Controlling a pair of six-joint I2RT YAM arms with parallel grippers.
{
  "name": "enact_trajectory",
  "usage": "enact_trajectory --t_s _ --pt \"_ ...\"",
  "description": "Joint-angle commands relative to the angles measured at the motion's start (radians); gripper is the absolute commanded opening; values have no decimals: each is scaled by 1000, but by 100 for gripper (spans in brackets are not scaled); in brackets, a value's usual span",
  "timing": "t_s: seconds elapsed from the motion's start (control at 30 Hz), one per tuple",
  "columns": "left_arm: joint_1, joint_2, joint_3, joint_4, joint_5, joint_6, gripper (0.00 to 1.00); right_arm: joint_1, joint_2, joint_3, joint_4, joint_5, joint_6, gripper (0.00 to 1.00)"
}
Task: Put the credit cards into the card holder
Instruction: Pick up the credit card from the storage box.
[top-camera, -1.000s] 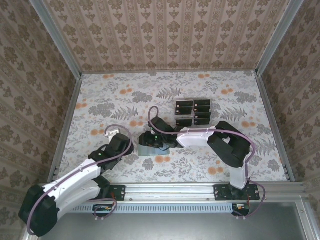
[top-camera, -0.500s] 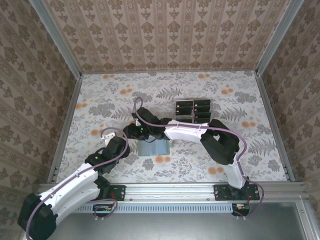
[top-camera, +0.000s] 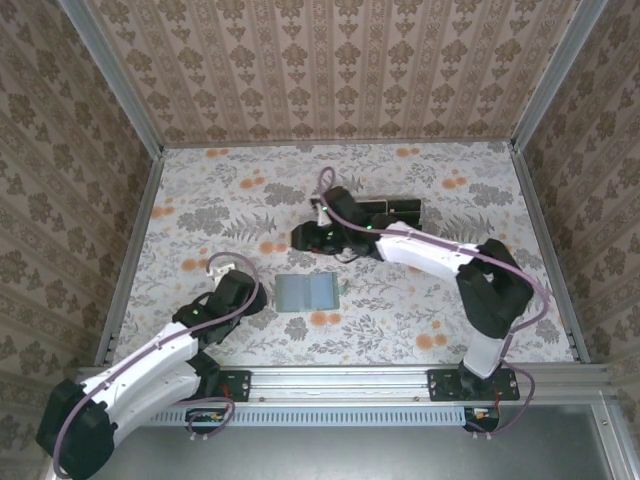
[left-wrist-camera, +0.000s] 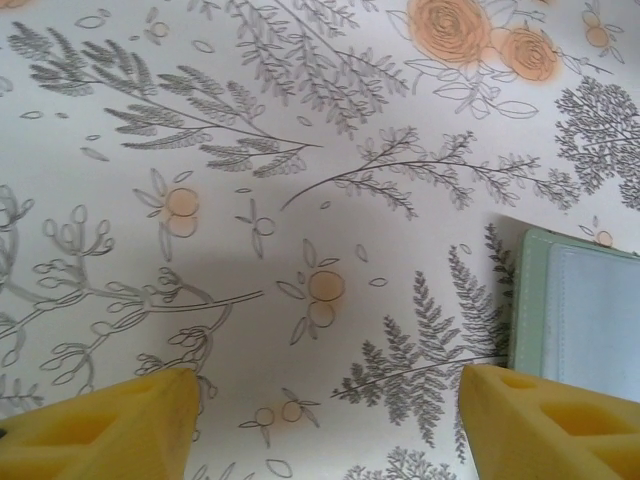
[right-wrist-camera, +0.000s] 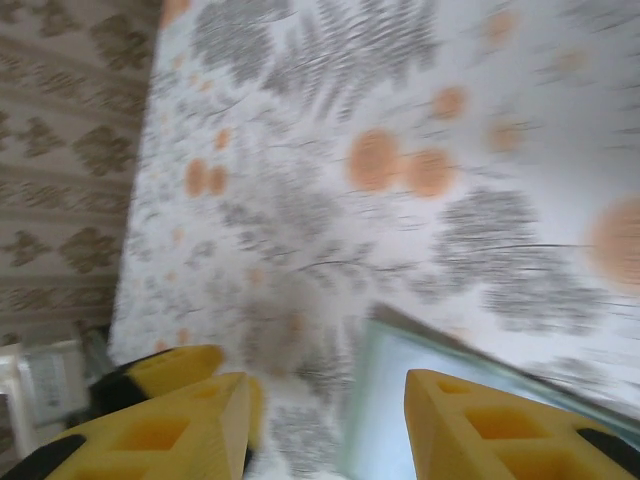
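Robot lab test cell: aluminium frame (top-camera: 548, 250), wallpaper-clad walls (top-camera: 330, 70) boxing floral-covered desk (top-camera: 210, 190); left arm (top-camera: 150, 365), right arm (top-camera: 430, 255) bolted to near rail (top-camera: 340, 381).

Floral table (top-camera: 215, 190) — grey-green card holder (top-camera: 308, 292) flat near ctr, black credit cards (top-camera: 403, 209) grouped further back — rt side

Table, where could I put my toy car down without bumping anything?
Bare: the far left corner of the table, and the strip between the credit cards and the right wall. Crowded: the middle, where the card holder, left hand and right hand sit close.
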Motion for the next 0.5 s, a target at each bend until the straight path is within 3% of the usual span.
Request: enact_trajectory --t_s 0.0,0.27,0.47 --pt "2 47 54 57 44 37 73 -57 -84 -20 -191 93 -207 45" --pt "-7 161 129 105 76 64 75 -112 -121 -39 -367 182 -417 45" --pt "-15 197 153 110 92 65 76 -111 -135 -35 -439 373 -556 45"
